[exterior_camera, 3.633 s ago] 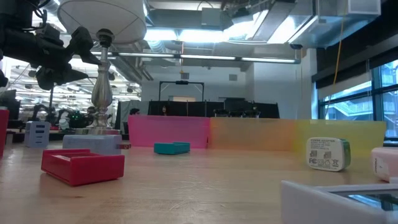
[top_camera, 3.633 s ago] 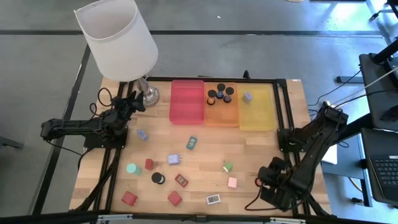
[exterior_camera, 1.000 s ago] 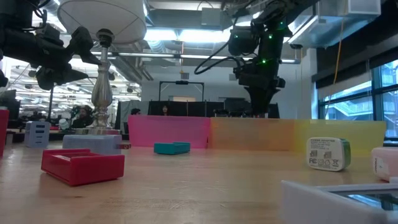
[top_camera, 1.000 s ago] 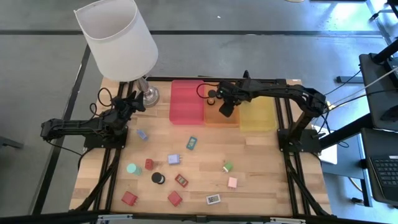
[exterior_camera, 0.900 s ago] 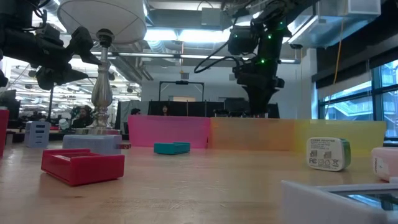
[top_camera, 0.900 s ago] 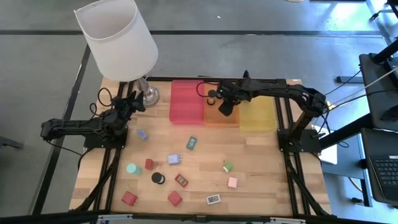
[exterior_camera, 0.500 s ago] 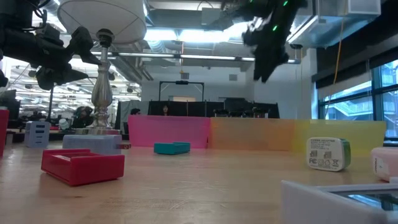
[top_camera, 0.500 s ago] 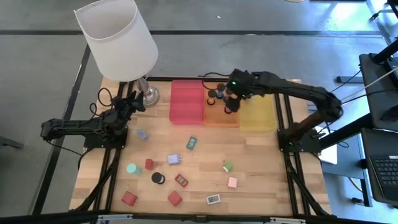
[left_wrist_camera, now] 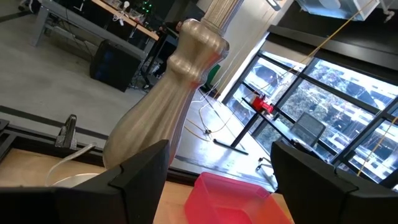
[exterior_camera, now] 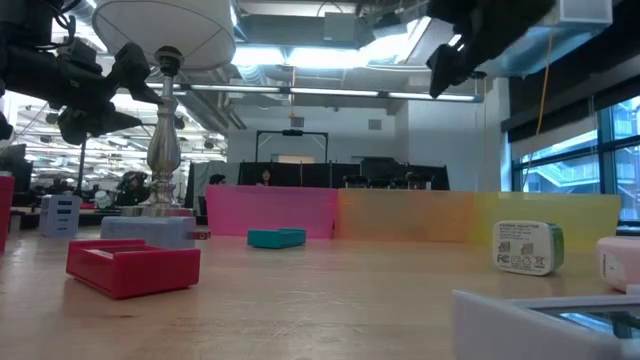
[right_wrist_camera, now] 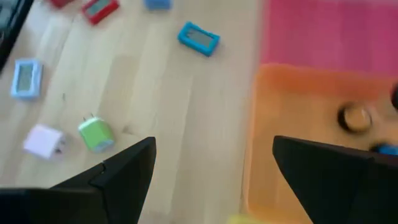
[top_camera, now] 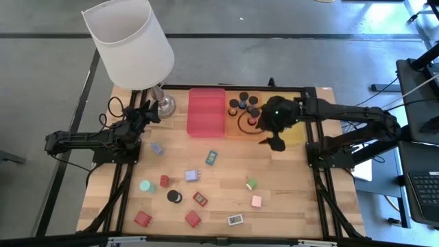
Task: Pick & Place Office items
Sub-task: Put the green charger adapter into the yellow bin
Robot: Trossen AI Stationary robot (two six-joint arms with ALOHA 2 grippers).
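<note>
My right gripper (top_camera: 273, 140) hangs open above the near edges of the orange tray (top_camera: 236, 130) and the yellow tray (top_camera: 293, 134), holding nothing; its wrist view shows both fingers spread over bare wood and the orange tray (right_wrist_camera: 292, 137). Several black cylinders (top_camera: 244, 103) stand in the orange tray. On the table lie a teal block (top_camera: 211, 157), a green cube (top_camera: 252, 184), a pink cube (top_camera: 256, 201), a white block (top_camera: 235, 219), red blocks (top_camera: 193, 219) and a lavender cube (top_camera: 191, 175). My left gripper (top_camera: 147, 112) waits open beside the lamp base (top_camera: 166, 105).
A white-shaded lamp (top_camera: 130, 41) stands at the far left corner, and its stem (left_wrist_camera: 180, 87) fills the left wrist view. The red tray (top_camera: 206, 112) sits left of the orange one. A dark cable loop (top_camera: 241, 127) hangs over the orange tray. Bare wood lies between the trays and the scattered pieces.
My right gripper has risen out of the orange tray and drawn back toward the table's right and near side; it now hangs over the trays' near edges. In the low view it has climbed to the top of the picture. The left arm has kept still.
</note>
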